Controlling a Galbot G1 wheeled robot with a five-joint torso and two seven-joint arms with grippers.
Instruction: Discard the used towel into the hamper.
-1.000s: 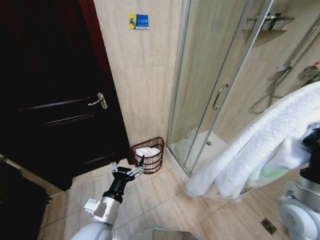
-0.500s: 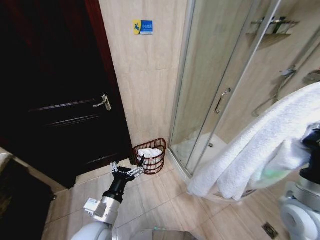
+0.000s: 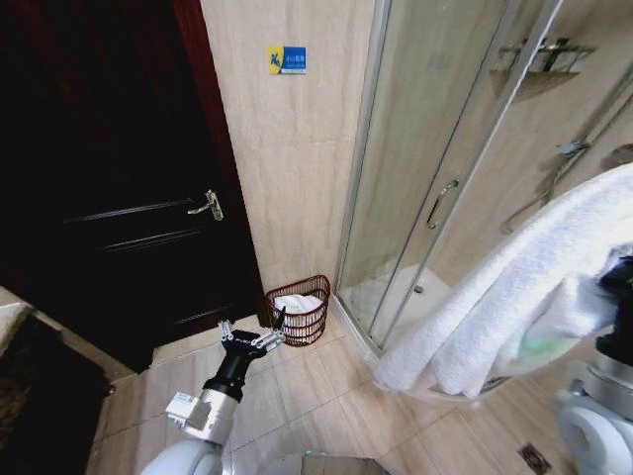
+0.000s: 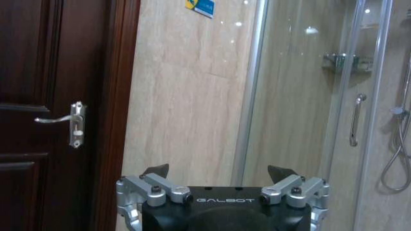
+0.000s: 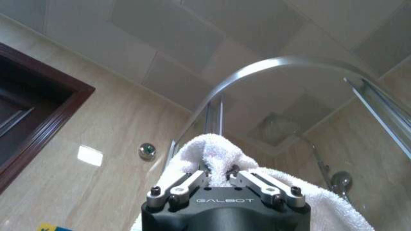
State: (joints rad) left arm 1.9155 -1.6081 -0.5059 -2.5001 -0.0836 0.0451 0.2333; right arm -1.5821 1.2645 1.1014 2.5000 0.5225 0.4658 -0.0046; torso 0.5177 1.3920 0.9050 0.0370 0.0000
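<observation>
White terry towel [image 3: 514,297], wire hamper [image 3: 298,309]

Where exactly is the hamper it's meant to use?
Find the dark wooden door and the glass shower enclosure. On the floor against the tiled wall between them stands the hamper, a small round red-brown wire basket with something white already inside.

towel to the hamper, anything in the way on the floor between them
Nothing visible blocks it. The right gripper holds the towel up at the right; the hamper sits against the wall beside the shower door, with bare floor tiles between. The open left gripper hovers near the hamper.
</observation>
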